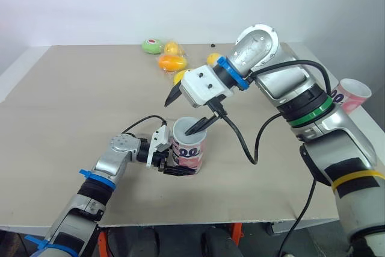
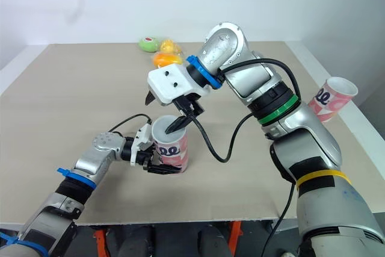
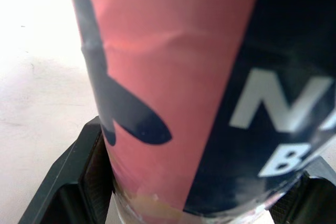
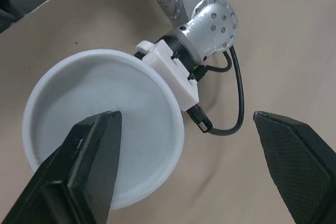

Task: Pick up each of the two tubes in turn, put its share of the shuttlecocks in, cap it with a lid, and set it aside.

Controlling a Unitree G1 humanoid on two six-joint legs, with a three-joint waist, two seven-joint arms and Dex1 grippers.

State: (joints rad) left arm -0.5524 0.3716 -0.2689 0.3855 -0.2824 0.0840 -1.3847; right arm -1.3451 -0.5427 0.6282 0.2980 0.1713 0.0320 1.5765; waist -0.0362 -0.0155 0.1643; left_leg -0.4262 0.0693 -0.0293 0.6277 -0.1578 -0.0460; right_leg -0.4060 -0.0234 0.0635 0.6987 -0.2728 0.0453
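Observation:
A pink and white tube (image 1: 189, 148) with dark print stands upright near the table's front edge, its top closed by a white lid. My left gripper (image 1: 174, 167) is shut on its lower part, and the tube's wall (image 3: 173, 77) sits between the black fingers. My right gripper (image 1: 180, 115) hangs open just above the tube, with one finger (image 4: 79, 166) over the lid and the other outside the rim. A second pink and white tube (image 1: 352, 94) lies tilted at the table's right edge. Several green, yellow and orange rounded objects (image 1: 171, 62) lie at the back.
The beige table (image 1: 72, 106) has free room on its left half and in front of the right arm. A black cable (image 1: 243, 142) loops down from the right wrist beside the held tube. A small dark speck (image 1: 212, 44) lies near the far edge.

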